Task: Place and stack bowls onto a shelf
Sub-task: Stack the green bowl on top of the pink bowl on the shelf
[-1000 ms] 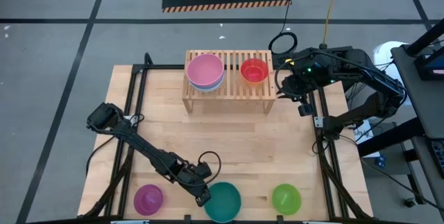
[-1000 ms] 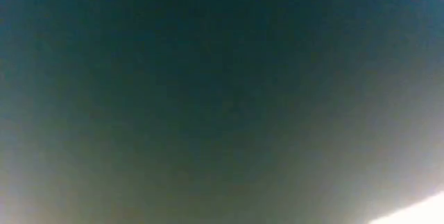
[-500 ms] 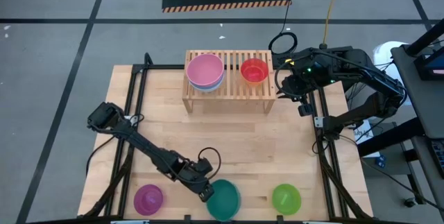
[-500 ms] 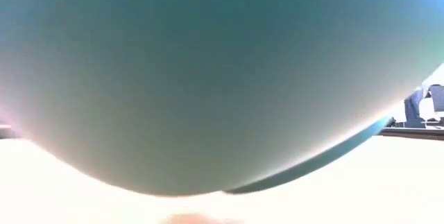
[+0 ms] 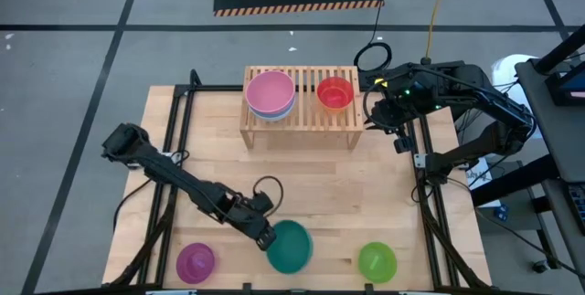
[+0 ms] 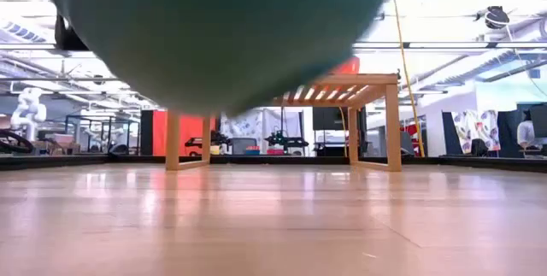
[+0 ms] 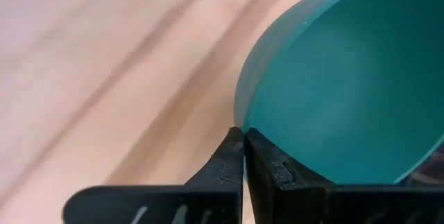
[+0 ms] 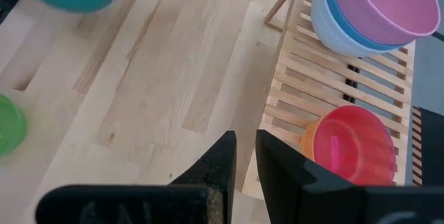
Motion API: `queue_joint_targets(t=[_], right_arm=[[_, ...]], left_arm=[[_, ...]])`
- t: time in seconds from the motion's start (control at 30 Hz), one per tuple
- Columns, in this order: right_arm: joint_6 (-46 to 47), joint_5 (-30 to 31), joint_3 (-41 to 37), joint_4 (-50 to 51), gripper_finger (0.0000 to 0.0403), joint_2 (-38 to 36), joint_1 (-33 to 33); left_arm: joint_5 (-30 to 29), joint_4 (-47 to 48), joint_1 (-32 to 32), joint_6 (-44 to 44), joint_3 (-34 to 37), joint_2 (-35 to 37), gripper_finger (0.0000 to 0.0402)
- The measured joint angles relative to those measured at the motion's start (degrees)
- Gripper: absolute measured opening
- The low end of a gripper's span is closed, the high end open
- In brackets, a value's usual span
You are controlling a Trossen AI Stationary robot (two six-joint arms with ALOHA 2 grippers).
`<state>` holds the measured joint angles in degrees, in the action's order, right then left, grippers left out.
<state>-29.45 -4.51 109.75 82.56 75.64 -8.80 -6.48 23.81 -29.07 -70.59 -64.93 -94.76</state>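
My left gripper (image 5: 267,238) is shut on a large teal bowl (image 5: 291,246) above the table's near middle. In the low view the teal bowl (image 6: 214,28) hangs over the tabletop. The light-wood shelf (image 5: 306,117) stands at the far middle. On it a pink bowl (image 5: 270,89) sits nested in a blue one (image 8: 333,26), and a red bowl (image 5: 335,92) sits in a yellow-orange one (image 8: 306,141). A purple bowl (image 5: 196,261) and a green bowl (image 5: 377,261) rest on the near edge. My right gripper (image 8: 245,148) hovers by the shelf's right end, open by a narrow gap, with nothing between its fingers. My left gripper pinches the teal bowl's rim (image 7: 243,123) on the bowl's left side, one finger inside the bowl (image 7: 270,165) and one outside (image 7: 225,161). The fingers slant down from the table's left. The bowl is lifted clear of the table and tilted.
Bare wood lies between the near row of bowls and the shelf. A black frame rail (image 5: 422,176) runs along the table's right side and another along the left (image 5: 174,149). The middle of the shelf top (image 5: 307,89) is bare slats.
My left gripper has risen and gone toward the far edge with the teal bowl. The bowl filled the low view a second ago, then tipped up on one side, and now hangs clear of the table.
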Motion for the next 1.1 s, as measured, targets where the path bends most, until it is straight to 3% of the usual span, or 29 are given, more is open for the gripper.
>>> queue_joint_targets(t=[0.27, 0.6, 0.87, 1.1], right_arm=[[-1.9, 0.0, 0.0, 0.0, 0.0050, -0.1, 0.0], [-4.3, 0.0, 0.0, 0.0, 0.0050, -1.0, 0.0], [-4.7, 0.0, 0.0, 0.0, 0.0050, -2.3, 0.0], [-4.7, 0.0, 0.0, 0.0, 0.0050, -3.6, 0.0]], left_arm=[[-0.7, 25.7, 2.0, 0.0, -6.1, 8.3, 0.0003], [-3.5, 54.0, 5.0, 1.5, -25.8, 10.1, 0.0003], [-7.3, 65.7, 7.7, 1.3, -39.5, 10.1, 0.0003], [-7.4, 66.3, 12.0, 5.3, -47.0, 10.1, 0.0003]])
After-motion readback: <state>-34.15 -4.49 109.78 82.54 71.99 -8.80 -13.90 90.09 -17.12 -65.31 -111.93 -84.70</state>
